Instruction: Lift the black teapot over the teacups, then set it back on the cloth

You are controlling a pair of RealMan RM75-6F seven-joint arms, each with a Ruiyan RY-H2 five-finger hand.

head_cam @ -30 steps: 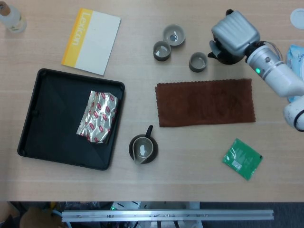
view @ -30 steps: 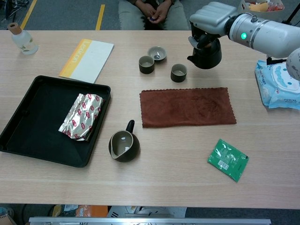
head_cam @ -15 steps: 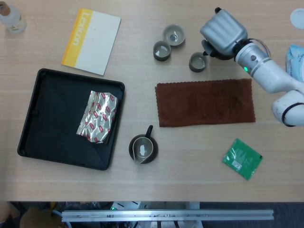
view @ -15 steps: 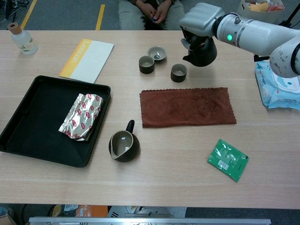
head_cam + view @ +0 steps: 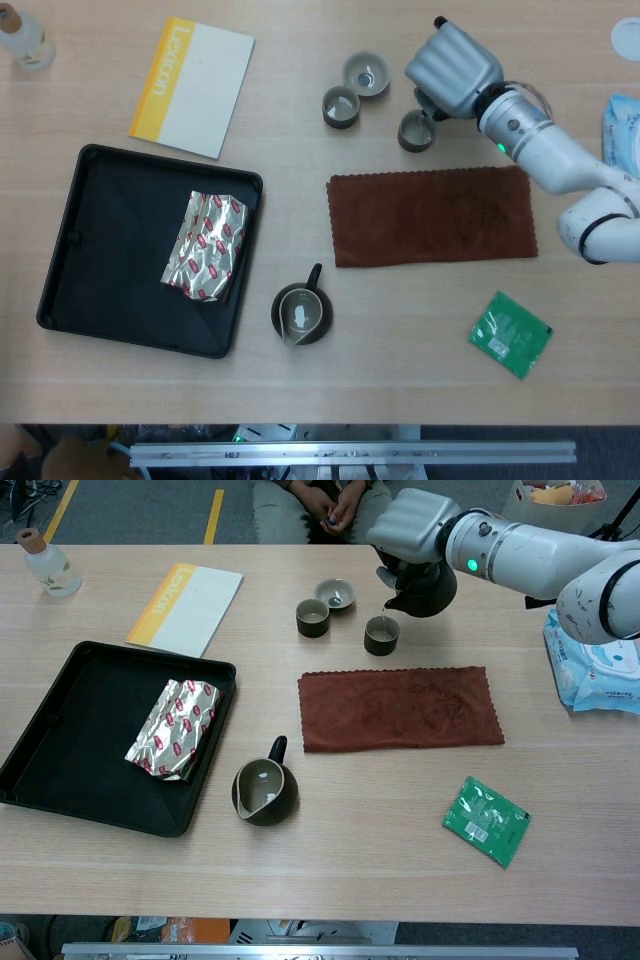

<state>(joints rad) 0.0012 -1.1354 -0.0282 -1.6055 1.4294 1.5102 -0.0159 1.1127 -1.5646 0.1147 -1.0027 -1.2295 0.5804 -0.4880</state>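
Observation:
My right hand (image 5: 412, 528) grips the black teapot (image 5: 424, 588) from the side and holds it in the air, tilted, with its spout over the rightmost teacup (image 5: 381, 635). A thin stream seems to run from the spout into that cup. In the head view the right hand (image 5: 452, 58) hides most of the teapot just above the same teacup (image 5: 415, 131). Two more teacups (image 5: 312, 618) (image 5: 335, 593) stand to the left. The brown cloth (image 5: 400, 708) lies bare in front of the cups. My left hand shows in neither view.
A black tray (image 5: 110, 250) at the left holds a foil packet (image 5: 206, 246). A dark pitcher (image 5: 301, 313) stands before the cloth, a green packet (image 5: 511, 334) to its right. A yellow-white booklet (image 5: 192, 86), a bottle (image 5: 24, 36) and a wipes pack (image 5: 597, 665) lie around.
My right hand has carried the teapot left, from beside the cups to over the rightmost teacup, and tipped the spout down toward it.

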